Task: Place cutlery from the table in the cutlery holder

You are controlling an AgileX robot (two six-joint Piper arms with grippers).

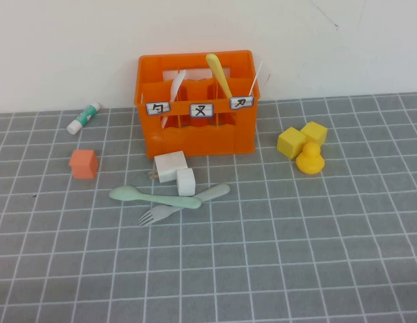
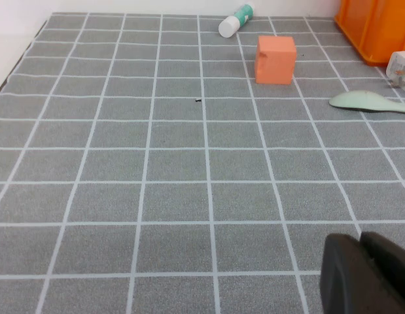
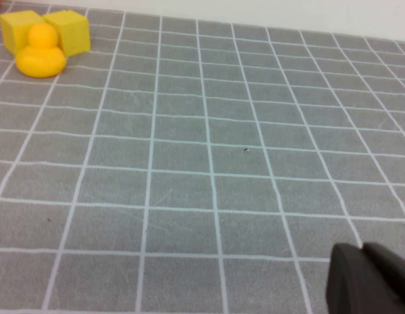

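The mint spoon [image 1: 153, 197] crosses the fork [image 1: 183, 204] near the orange holder [image 1: 195, 101], which contains a yellow spoon [image 1: 219, 73]. Far from both, the left tool [image 2: 366, 275] and right tool [image 3: 369, 278] hover over the surface [image 1: 316, 256]; both are closed and empty.

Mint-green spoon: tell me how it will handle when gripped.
The spoon looks thin plastic, so probably light and stiff. It lies flat across the fork, so lifting it may nudge the fork. Its smooth handle might slip. Left gripper and right gripper are both far off.

A mint-green spoon [image 1: 153, 197] lies crossed over a grey-blue fork [image 1: 183, 205] on the grey gridded table [image 1: 316, 256], just before the orange cutlery holder [image 1: 198, 138].

The left gripper [image 2: 366, 275] and right gripper [image 3: 369, 281] each show only a dark edge above bare table.
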